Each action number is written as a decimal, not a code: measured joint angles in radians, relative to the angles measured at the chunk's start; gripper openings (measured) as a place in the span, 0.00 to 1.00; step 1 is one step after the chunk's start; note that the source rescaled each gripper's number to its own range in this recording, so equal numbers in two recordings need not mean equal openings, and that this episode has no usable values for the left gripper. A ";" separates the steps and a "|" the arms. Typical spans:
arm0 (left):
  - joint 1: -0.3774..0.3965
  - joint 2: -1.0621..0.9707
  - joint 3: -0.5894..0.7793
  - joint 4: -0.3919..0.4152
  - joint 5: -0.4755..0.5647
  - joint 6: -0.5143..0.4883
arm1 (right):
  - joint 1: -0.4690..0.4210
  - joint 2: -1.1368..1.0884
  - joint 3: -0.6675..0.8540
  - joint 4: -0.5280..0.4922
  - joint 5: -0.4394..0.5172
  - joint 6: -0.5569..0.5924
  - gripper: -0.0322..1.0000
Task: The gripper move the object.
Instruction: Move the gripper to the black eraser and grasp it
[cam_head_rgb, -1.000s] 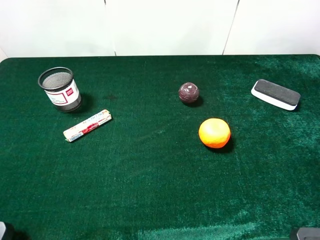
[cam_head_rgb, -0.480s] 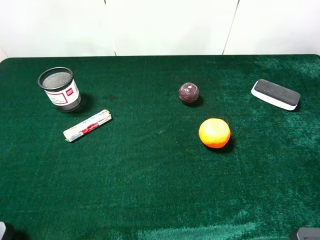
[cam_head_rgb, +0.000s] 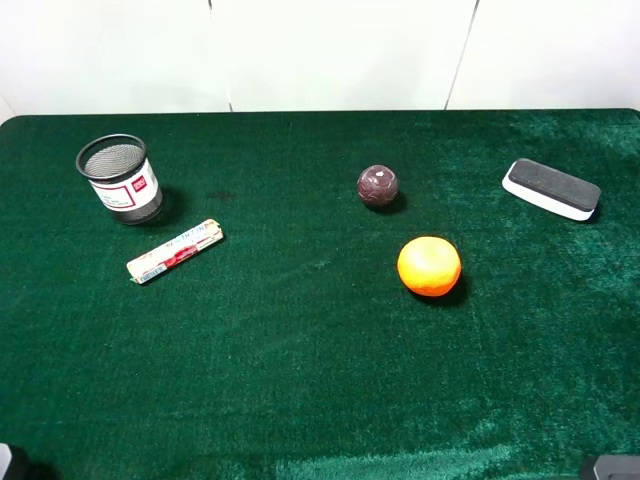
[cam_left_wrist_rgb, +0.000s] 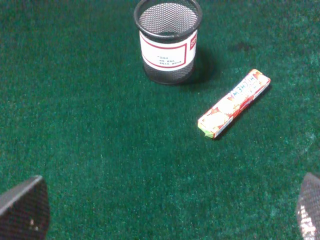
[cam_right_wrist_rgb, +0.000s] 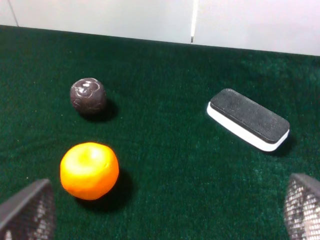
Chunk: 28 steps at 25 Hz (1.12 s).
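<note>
Black-topped eraser (cam_head_rgb: 552, 188) flat, far right

Bright, even overhead light; short soft shadows beside eraser (cam_right_wrist_rgb: 248, 119) and orange (cam_right_wrist_rgb: 89, 170); sharp focus.

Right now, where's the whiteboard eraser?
In the exterior high view, the black-topped white eraser lies far right, beyond and right of the round orange fruit.

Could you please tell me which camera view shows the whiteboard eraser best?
The right wrist view: the whiteboard eraser appears large there, with its black felt top and white base both clear. The exterior high view shows the eraser whole but smaller. The left wrist view does not show it.
</note>
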<state>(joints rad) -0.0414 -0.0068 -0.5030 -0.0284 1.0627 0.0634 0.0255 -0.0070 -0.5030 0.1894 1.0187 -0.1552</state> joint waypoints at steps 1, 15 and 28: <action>0.000 0.000 0.000 0.000 0.000 0.000 | 0.000 0.002 -0.004 0.000 -0.001 -0.001 1.00; 0.000 -0.001 0.000 0.000 0.000 0.000 | 0.000 0.524 -0.280 -0.008 0.009 -0.240 1.00; 0.000 -0.001 0.000 0.000 0.000 0.000 | 0.000 1.147 -0.673 -0.094 0.144 -0.560 1.00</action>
<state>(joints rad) -0.0414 -0.0077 -0.5030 -0.0284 1.0627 0.0634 0.0255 1.1399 -1.1758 0.0951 1.1631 -0.7147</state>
